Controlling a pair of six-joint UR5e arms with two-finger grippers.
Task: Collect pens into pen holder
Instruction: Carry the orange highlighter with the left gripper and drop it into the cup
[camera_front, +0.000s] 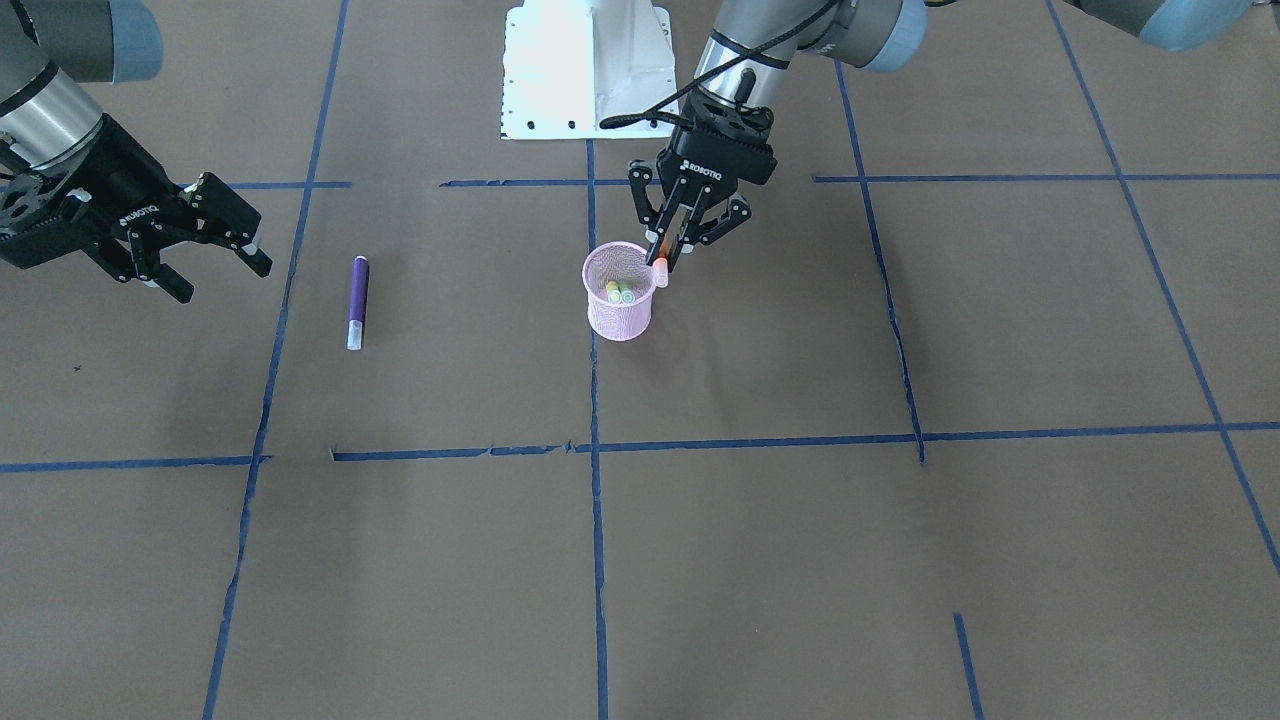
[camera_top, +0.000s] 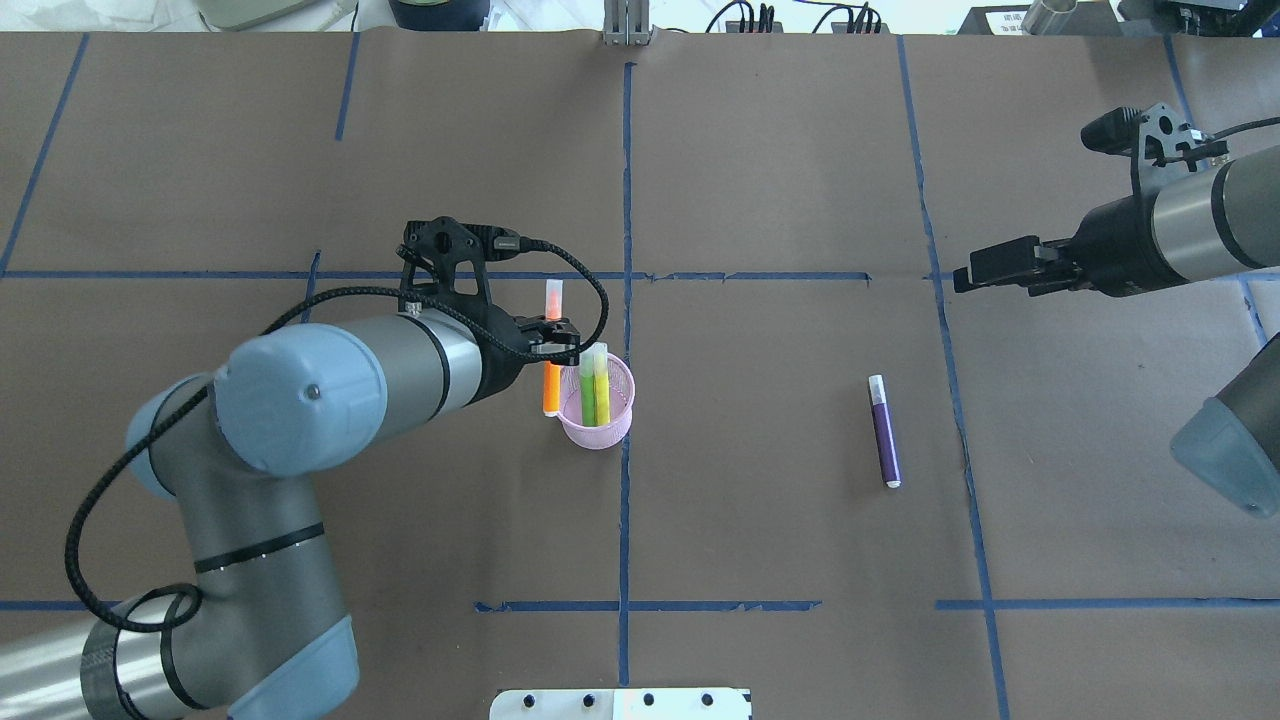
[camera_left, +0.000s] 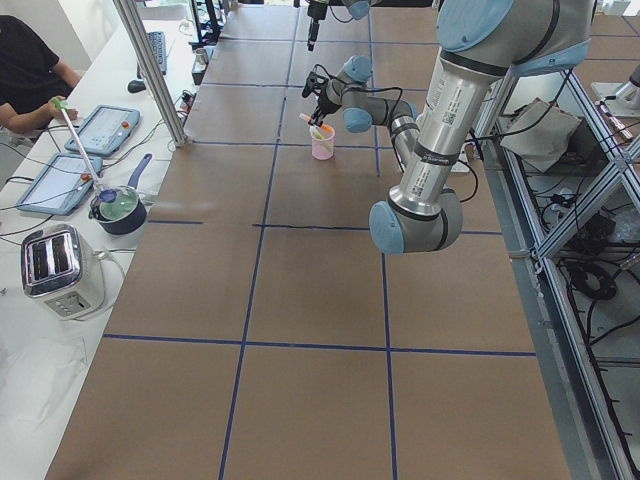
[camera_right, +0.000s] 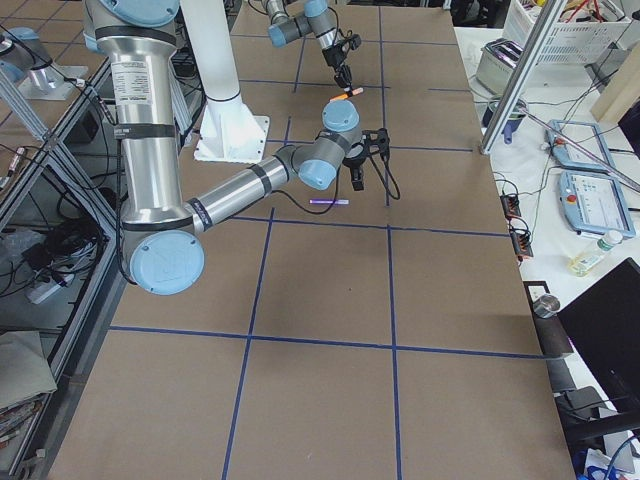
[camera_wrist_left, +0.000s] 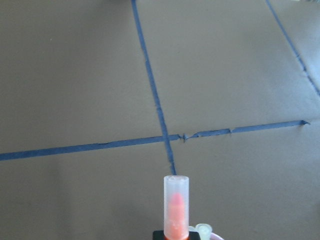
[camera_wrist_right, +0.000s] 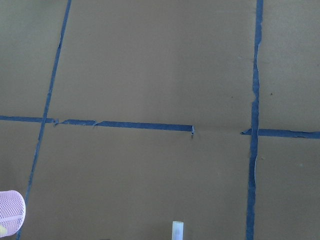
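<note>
Orange pen (camera_top: 551, 390), tilted cap-forward, is pinched by the left gripper (camera_front: 668, 250) just beside the pen holder (camera_front: 620, 315) mid-worktop, wrist angled downward. Right gripper (camera_front: 222, 280) hovers spread wide near the right edge.

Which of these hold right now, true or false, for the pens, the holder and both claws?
1. The left claw is shut on the orange pen. True.
2. The orange pen stands inside the pen holder. False: it is in the claw's grip beside the rim, not inside.
3. A green pen and a yellow pen are in the pen holder. True.
4. The right claw grips the purple pen. False: that pen lies flat on the table, and the right claw is open and apart from it.
5. The pen holder has tipped onto its side. False: it stands upright.
</note>
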